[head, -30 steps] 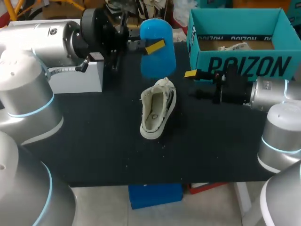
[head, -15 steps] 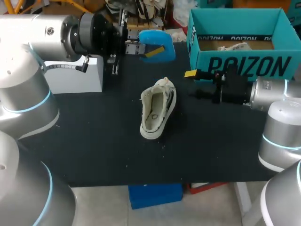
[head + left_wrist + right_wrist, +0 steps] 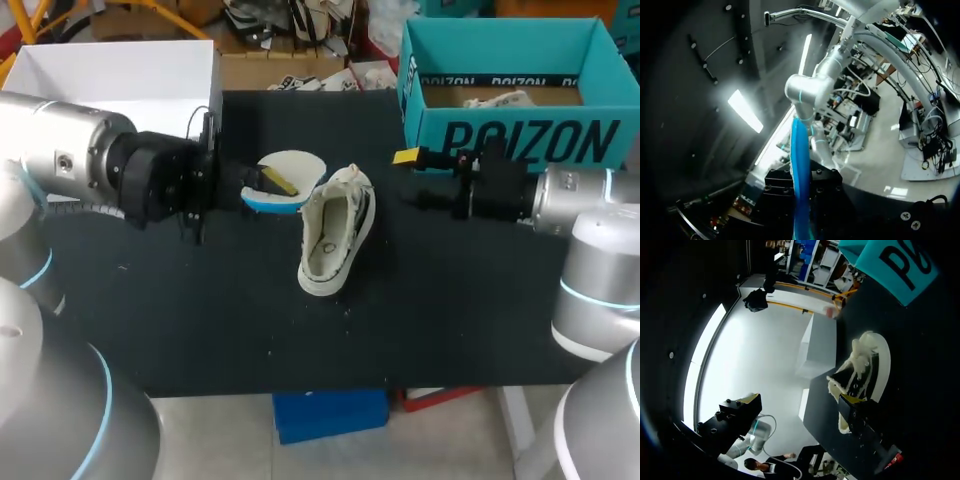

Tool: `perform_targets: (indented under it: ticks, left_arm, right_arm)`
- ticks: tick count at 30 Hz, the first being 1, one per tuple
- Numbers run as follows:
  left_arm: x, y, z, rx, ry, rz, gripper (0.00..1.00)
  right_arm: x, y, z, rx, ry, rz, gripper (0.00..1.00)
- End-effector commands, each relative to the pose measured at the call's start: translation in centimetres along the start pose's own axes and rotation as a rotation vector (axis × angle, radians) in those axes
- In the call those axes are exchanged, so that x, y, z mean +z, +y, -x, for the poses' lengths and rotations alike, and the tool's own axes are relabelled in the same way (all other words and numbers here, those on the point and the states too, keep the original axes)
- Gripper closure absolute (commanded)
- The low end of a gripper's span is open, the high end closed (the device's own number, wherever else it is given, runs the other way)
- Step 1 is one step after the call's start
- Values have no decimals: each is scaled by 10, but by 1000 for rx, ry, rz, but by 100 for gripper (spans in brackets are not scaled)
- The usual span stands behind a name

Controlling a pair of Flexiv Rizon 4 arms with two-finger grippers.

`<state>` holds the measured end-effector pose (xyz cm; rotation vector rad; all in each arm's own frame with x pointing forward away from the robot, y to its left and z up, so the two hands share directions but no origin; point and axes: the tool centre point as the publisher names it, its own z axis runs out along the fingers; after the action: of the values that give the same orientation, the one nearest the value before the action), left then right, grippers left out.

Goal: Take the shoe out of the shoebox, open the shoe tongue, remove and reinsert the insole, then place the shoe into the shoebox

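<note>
White shoe (image 3: pixel 333 238) lies near-to-far, toe angled toward the shoebox (image 3: pixel 520 142).

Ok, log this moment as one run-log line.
step: insole out, not reinserted | left gripper: shut on insole, beside shoe | right gripper: open, empty, by shoebox | shoe: on table, outside shoebox

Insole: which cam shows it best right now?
Head view: the insole shows its white top, beside the shoe, in the left hand. Left wrist sees only its blue edge. Right wrist shows the shoe, no clear insole.
</note>
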<state>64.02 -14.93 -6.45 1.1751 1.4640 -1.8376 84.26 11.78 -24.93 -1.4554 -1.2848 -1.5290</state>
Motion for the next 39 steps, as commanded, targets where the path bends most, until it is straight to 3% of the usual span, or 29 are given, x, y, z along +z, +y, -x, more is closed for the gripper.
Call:
perform_targets:
  ticks: [1,4,18,19,21,23,32,39]
  left_arm:
    - [-8,6,-29,63,30,6,100]
    - [-10,15,-43,71,55,21,100]
    - [-10,15,-43,71,55,21,100]
    - [-8,15,-46,92,17,11,100]
    - [-2,20,-54,175,34,25,100]
    - [-1,25,-61,210,-32,16,100]
    - [1,53,-97,451,40,83,100]
    - [4,79,-117,531,27,15,100]
  right_arm:
    - [1,-1,0,0,-2,4,0]
    - [1,-1,0,0,-2,4,0]
    - [1,-1,0,0,-2,4,0]
    - [1,-1,0,0,-2,4,0]
    - [1,-1,0,0,-2,4,0]
    - [1,-1,0,0,-2,4,0]
    - [1,-1,0,0,-2,4,0]
    - [1,-1,0,0,-2,4,0]
